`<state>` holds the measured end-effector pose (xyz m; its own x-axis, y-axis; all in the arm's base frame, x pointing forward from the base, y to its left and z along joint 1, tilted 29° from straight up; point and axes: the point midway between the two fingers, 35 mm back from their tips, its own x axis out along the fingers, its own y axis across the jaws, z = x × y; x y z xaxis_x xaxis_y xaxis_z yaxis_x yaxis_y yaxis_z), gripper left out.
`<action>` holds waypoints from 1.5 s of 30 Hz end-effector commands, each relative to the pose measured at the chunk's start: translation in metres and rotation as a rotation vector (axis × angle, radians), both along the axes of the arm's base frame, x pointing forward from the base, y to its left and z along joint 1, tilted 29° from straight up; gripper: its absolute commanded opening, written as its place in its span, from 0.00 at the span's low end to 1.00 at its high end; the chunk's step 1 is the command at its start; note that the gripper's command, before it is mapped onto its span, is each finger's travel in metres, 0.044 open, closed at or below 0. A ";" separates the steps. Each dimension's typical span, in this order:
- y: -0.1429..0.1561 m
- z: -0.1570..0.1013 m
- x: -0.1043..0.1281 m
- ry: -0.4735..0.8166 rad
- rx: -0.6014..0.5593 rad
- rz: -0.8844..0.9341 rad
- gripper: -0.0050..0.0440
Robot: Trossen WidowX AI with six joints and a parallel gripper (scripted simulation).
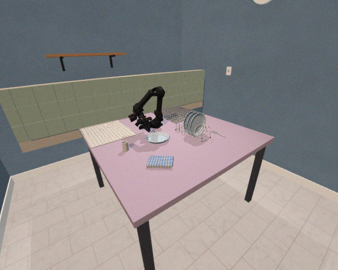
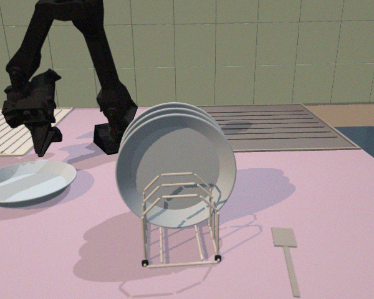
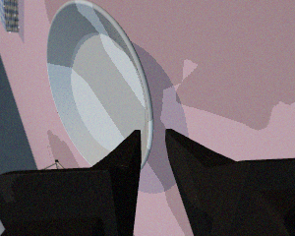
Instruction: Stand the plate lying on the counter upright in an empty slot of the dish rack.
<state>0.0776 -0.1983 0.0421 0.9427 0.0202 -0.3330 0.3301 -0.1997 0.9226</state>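
The loose plate (image 1: pixel 157 138) (image 2: pixel 35 186) (image 3: pixel 100 74) lies face up on the counter. My gripper (image 1: pixel 147 130) (image 2: pixel 46 150) (image 3: pixel 152 135) is above the plate's edge nearest the arm base, fingers pointing down, slightly open with a narrow gap. In the wrist view the left fingertip overlaps the plate's rim and the right one is outside it; nothing is held. The wire dish rack (image 1: pixel 201 140) (image 2: pixel 181 264) stands on the counter. Three plates (image 1: pixel 199 120) (image 2: pixel 181 151) stand upright in it, and the rack's end nearest the exterior camera has empty slots.
A beige cup (image 1: pixel 124 146) stands left of the loose plate. A folded checked cloth (image 1: pixel 160 161) (image 3: pixel 11 20) lies in front. A flat spatula (image 1: pixel 218 134) (image 2: pixel 283 237) lies beside the rack. A cream ribbed mat (image 1: pixel 105 133) and a grey ribbed mat (image 2: pixel 277 144) are at the back.
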 end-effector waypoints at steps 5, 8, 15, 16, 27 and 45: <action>0.000 0.000 0.002 -0.003 0.000 -0.003 0.28; 0.000 0.000 0.002 -0.003 0.000 -0.003 0.28; 0.000 -0.001 0.004 -0.003 0.000 -0.003 0.28; 0.000 -0.001 0.004 -0.003 0.000 -0.003 0.28; 0.000 -0.002 0.006 -0.003 0.000 -0.003 0.28; 0.000 -0.003 0.009 -0.003 0.000 -0.003 0.28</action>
